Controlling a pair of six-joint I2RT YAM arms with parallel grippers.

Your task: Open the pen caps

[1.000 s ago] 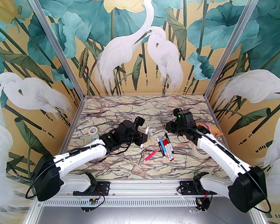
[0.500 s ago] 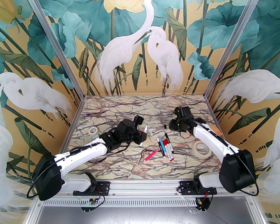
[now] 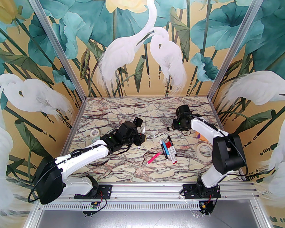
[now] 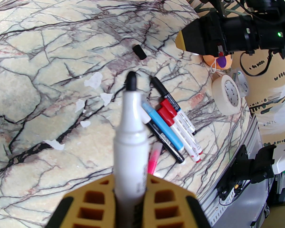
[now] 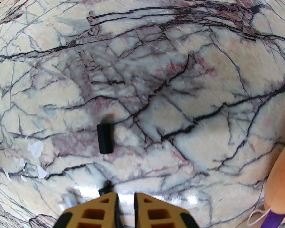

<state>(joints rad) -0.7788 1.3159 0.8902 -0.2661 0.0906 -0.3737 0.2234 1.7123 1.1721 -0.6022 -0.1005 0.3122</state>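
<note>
A: State of the left gripper (image 4: 130,189)?
B: Clamped on the white marker (image 4: 130,136). The barrel runs out between the pads, black tip (image 4: 131,81) bare, pointing away from the wrist.
A: And the right gripper (image 5: 125,198)?
B: Pads together, nothing in them. It hovers low over the table (image 5: 204,79), just right of the black cap (image 5: 105,138), which lies loose on its side, far of the pen bunch.
A: So that marker reads as opened?
B: Looks it. The other pens (image 4: 173,125) lie bunched mid-table, touching each other, and their caps look on. The pink pen (image 4: 153,159) lies apart, on the bunch's near side.
A: Step in hand?
B: Parking the open marker, I'd say. Lay it flat on bare marble left of the bunch, tip away from the others. Release only once the barrel rests, since a drop will roll it.
A: Next cap?
B: Take an outer pen first, or the fingers nudge its neighbours. One gripper mid-barrel, the other on the cap alone, and pull straight along the axis. The tape roll (image 4: 226,94) at far right isn't in the way.
</note>
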